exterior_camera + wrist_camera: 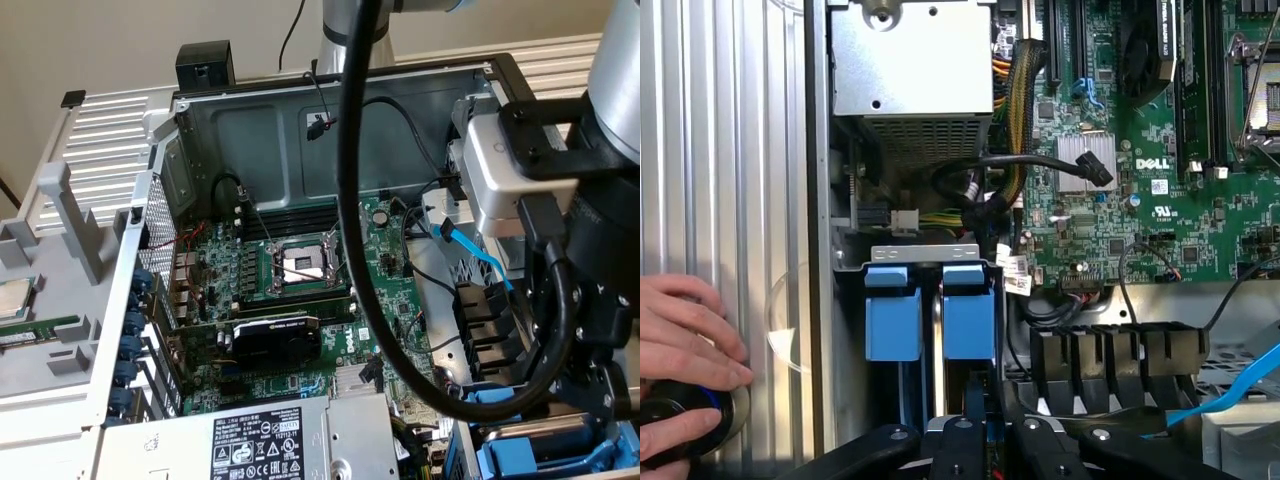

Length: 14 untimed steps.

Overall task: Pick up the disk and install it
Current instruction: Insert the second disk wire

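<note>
pincer (975,425): clenched on disk | disk (976,395): edge-on between fingers, beside blue drive-bay tabs (968,312)

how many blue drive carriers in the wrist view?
2. Left blue carrier and right blue carrier sit side by side in the drive bay, beside the motherboard. More may be hidden under the hand.

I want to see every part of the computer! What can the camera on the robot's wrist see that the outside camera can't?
Wrist view alone: a person's hand on a round black knob outside the case, and two blue drive carriers side by side in their bay.

Exterior view alone: the robot arm, the grey power supply with its label, and a loose processor chip outside the case.

Both: the green motherboard, the black graphics card and the light blue cable.
</note>
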Each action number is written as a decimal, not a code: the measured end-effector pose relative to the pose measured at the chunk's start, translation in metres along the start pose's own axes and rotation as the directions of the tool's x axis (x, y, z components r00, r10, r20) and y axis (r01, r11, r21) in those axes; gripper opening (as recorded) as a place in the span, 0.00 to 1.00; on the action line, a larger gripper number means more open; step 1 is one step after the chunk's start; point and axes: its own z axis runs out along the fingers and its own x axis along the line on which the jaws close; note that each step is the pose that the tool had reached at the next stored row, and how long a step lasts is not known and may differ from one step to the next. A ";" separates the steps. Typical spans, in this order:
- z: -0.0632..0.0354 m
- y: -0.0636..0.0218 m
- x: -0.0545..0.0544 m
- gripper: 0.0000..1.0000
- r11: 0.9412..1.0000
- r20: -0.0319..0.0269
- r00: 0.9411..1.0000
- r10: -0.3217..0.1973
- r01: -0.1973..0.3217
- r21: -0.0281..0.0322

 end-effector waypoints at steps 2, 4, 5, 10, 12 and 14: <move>0.0004 0.0000 0.000 0.16 1.000 0.000 1.000 0.000 0.000 0.000; 0.0011 0.0000 0.000 0.16 1.000 0.000 1.000 0.000 0.000 0.000; 0.0013 0.0000 0.000 0.16 1.000 0.000 1.000 0.000 0.000 0.000; 0.0020 0.0000 0.000 0.16 1.000 0.000 1.000 0.000 0.000 0.000; 0.0020 0.0000 0.000 0.16 1.000 0.000 1.000 0.000 0.000 0.000; 0.0022 0.0000 0.000 0.16 1.000 0.000 1.000 0.000 0.000 0.000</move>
